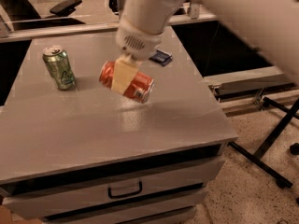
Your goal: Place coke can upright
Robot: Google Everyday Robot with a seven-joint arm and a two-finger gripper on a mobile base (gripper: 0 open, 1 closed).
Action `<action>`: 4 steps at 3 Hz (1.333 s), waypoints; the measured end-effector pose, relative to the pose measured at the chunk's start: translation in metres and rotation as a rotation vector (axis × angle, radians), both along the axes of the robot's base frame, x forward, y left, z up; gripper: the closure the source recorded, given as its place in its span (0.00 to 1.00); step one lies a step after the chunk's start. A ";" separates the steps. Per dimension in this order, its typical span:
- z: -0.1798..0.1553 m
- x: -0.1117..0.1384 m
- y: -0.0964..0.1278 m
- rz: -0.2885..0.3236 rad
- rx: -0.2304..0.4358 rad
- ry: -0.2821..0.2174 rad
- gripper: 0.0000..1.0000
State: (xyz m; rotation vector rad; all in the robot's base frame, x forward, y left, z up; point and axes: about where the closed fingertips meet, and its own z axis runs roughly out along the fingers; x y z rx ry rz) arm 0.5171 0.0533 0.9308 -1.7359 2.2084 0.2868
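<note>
Nearest, low in the frame, a drawer handle (124,190) sits under the front edge of the desk (140,139). Above the desk's middle the coke can (141,86) lies nearly on its side, silver base pointing lower right. By the shadow beneath, it seems lifted clear of the surface. The pincer (124,77) reaches down from the upper centre and is clamped around the can's waist, with one pale finger (122,73) across its front and the other hidden behind. To do this well, I judge the wrist must roll until the silver top faces up, then set the base flat on bare desk before letting go; releasing while tilted risks a roll. Further back, the green can (59,67) at left and a small blue object (161,57) beside the arm need room
</note>
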 end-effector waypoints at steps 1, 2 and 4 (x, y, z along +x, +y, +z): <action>0.034 0.017 -0.018 0.030 0.256 -0.084 1.00; 0.059 0.044 -0.032 0.067 0.546 -0.152 1.00; 0.076 0.028 -0.079 0.274 0.893 -0.230 1.00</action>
